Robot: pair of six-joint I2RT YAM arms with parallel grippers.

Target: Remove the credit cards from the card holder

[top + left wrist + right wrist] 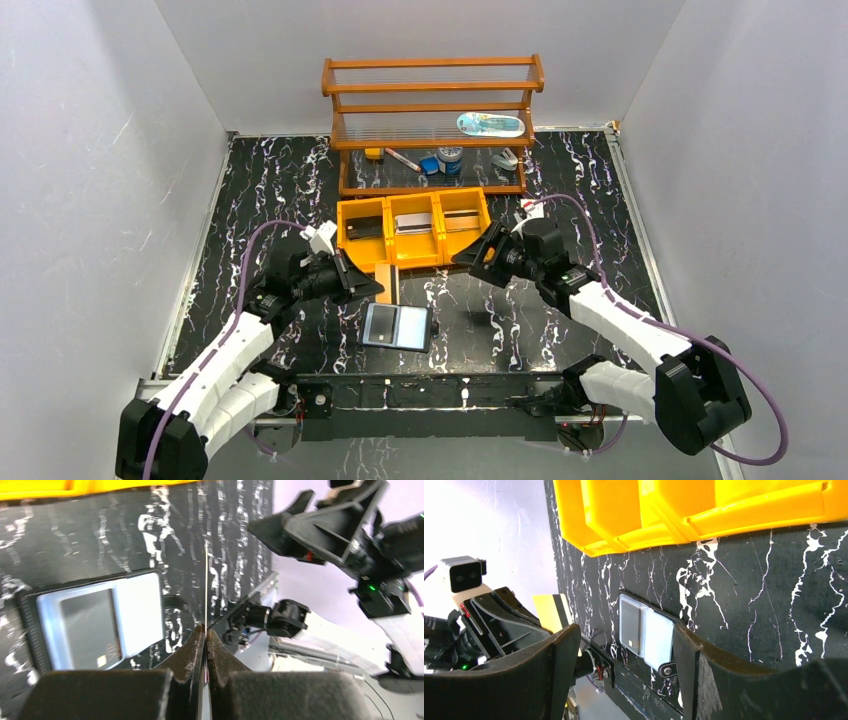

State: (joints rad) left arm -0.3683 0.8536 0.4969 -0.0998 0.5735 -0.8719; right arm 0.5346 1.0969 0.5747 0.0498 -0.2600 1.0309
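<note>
Card holder [397, 326] lies open and flat on the black table [520, 310], near the front edge and between the two arms. Its long side runs left to right. A dark card [381, 323] sits in the left half of the card holder. The left gripper [372, 287] is the nearer one, just past the far edge, but it is pinched tight on a yellow card [384, 278] that stands on its edge. The right gripper [470, 256] is farther off, up and to the right, with its jaws wide apart and nothing in them. I think the free right one would have to come down and to its left to reach the dark card. The left wrist view shows the held card only as a thin pale line. The right wrist view shows its yellow face and dark stripe. The yellow bin tray [412, 262] sits behind them.
</note>
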